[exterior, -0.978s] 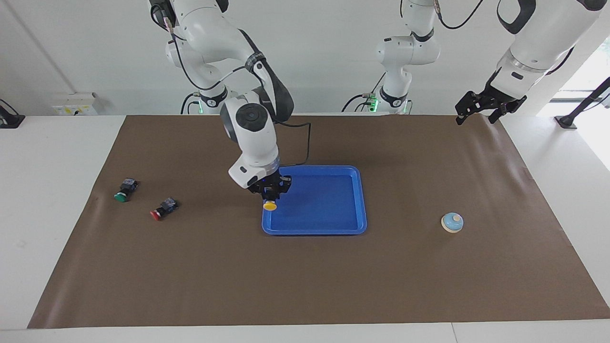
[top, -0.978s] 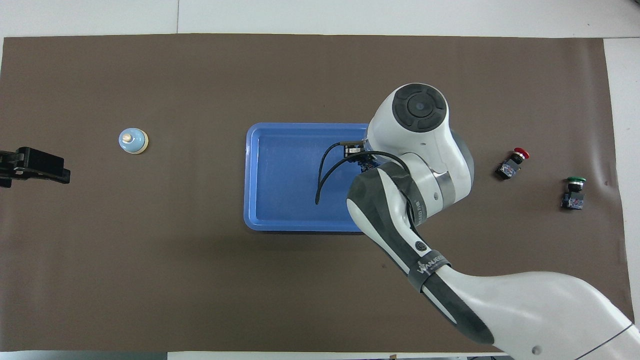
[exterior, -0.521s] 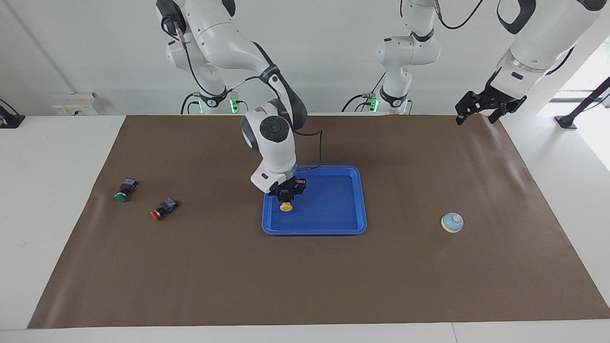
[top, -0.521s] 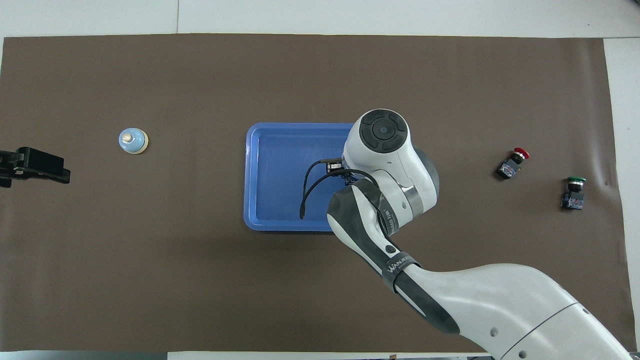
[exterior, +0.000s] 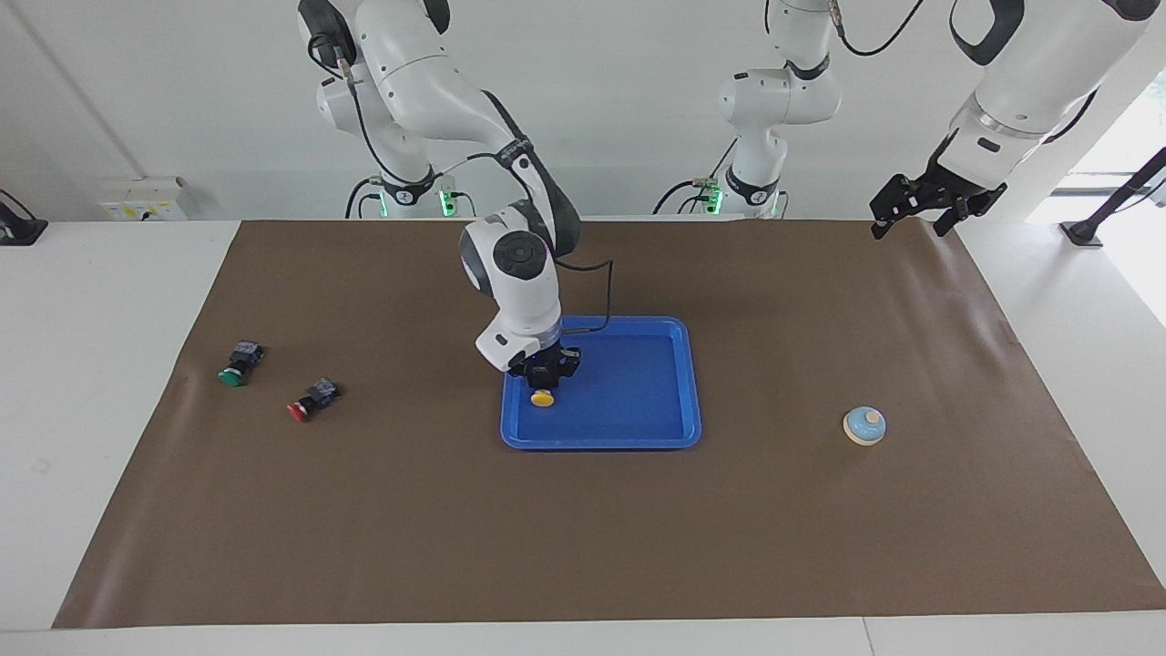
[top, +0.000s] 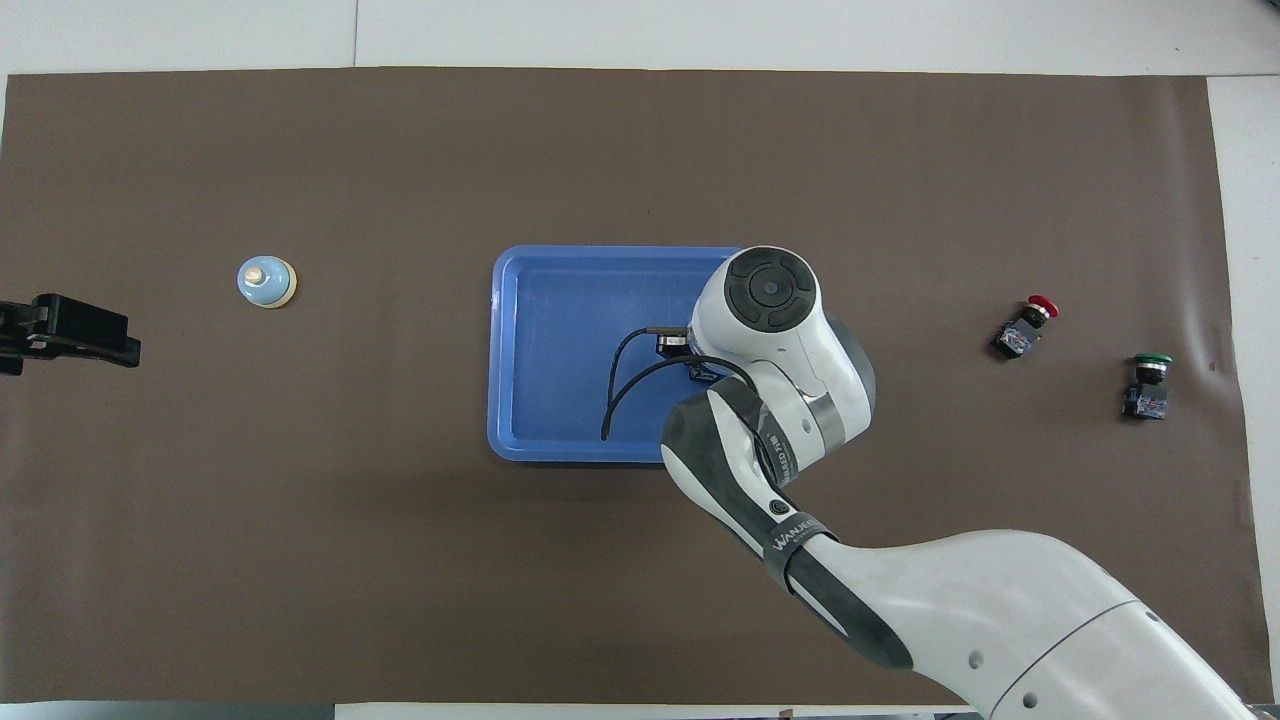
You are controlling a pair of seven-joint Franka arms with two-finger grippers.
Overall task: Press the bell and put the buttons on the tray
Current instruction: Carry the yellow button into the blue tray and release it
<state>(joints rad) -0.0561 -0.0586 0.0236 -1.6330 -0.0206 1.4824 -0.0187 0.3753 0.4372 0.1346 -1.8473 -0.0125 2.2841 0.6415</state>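
Note:
My right gripper (exterior: 544, 381) is low over the blue tray (exterior: 629, 392), at the tray's end toward the right arm, shut on the yellow button (exterior: 543, 398), whose cap points down close to the tray floor. In the overhead view my right arm hides that button above the tray (top: 560, 340). The red button (exterior: 312, 400) (top: 1024, 327) and green button (exterior: 240, 363) (top: 1148, 385) lie on the mat toward the right arm's end. The light-blue bell (exterior: 864, 425) (top: 266, 282) stands toward the left arm's end. My left gripper (exterior: 911, 214) (top: 60, 335) waits open and raised there.
A brown mat (exterior: 583, 547) covers the white table (exterior: 91, 364). A black cable (top: 620, 385) from the right wrist loops over the tray. The left arm's base stands at the robots' edge of the table.
The right gripper carried the yellow button from the tray's rim inward over the tray floor and lowered it close to the tray floor. The left arm has stayed still.

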